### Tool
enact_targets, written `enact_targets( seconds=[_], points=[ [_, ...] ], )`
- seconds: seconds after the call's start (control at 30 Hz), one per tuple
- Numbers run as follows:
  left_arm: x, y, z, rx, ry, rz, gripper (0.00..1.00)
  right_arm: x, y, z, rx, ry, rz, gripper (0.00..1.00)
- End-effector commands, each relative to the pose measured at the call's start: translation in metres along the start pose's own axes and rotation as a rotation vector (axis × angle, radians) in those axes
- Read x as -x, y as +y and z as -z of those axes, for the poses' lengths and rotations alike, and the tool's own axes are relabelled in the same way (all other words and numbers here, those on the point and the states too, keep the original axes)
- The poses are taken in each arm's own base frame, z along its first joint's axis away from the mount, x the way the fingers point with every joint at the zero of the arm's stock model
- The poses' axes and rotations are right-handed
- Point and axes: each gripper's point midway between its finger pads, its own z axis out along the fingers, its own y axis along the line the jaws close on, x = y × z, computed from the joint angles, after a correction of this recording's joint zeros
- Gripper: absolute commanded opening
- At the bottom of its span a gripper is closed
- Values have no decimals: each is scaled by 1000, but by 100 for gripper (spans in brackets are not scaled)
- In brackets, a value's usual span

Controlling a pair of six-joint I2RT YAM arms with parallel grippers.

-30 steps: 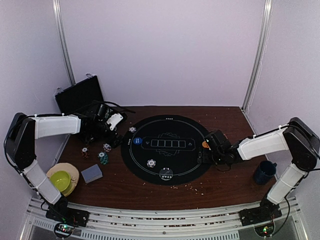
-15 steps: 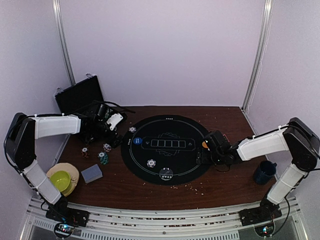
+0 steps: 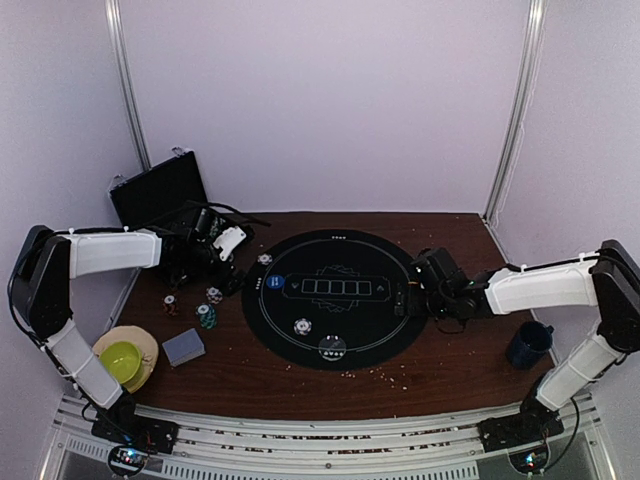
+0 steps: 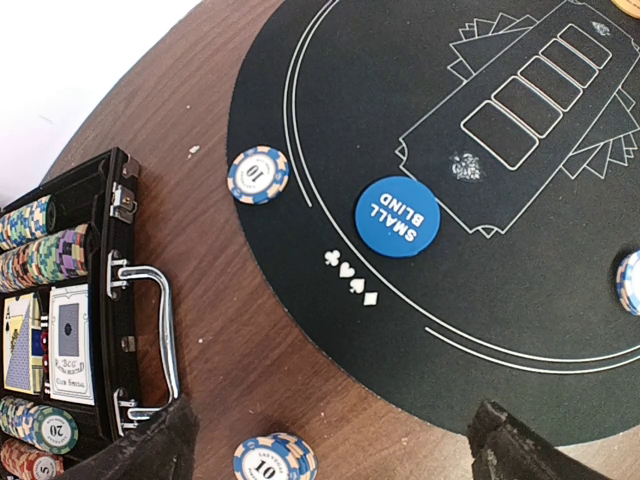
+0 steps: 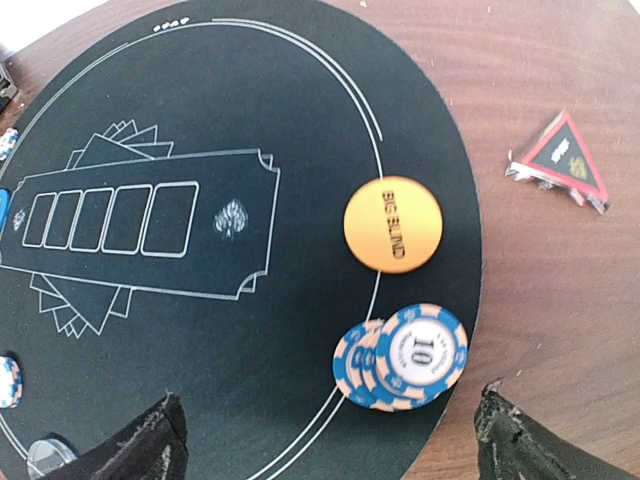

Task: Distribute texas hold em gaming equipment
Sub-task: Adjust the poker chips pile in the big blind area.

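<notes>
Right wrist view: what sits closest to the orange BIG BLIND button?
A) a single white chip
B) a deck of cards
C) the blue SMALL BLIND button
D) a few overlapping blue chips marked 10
D: the blue chips marked 10 lie fanned over one another right next to the orange BIG BLIND button, on the edge of the black mat.

Pale booth around a wooden surface [image 3: 450, 370]
Plain lilac-white walls [image 3: 320, 100] enclosed the dark brown top; two slim metal posts [image 3: 128, 90] rose at the back corners, and ridged aluminium rails [image 3: 330, 440] ran along the near edge.
</notes>
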Motion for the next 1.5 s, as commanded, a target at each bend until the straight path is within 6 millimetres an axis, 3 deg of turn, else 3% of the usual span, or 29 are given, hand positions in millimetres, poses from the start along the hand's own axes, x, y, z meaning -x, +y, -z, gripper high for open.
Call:
enact_targets(
  seconds=[0.0,0.27,0.63,0.87,1.47],
  points=[
    [5,6,-2,14,-22,10,98,7,-7,-4,-102,21,96,100],
    [6,6,-2,13,-24,9,98,2,-14,-29,-147,88,127,100],
    [5,5,-3,11,-19,9,98,-5,-32,-47,-158,153,132,100],
    [6,5,-2,9,-24,10,98,-4,-35,-50,-155,152,130,98],
    [5,4,-3,5,-21,8,98,-8,-28,-56,-119,170,141,82]
  ],
)
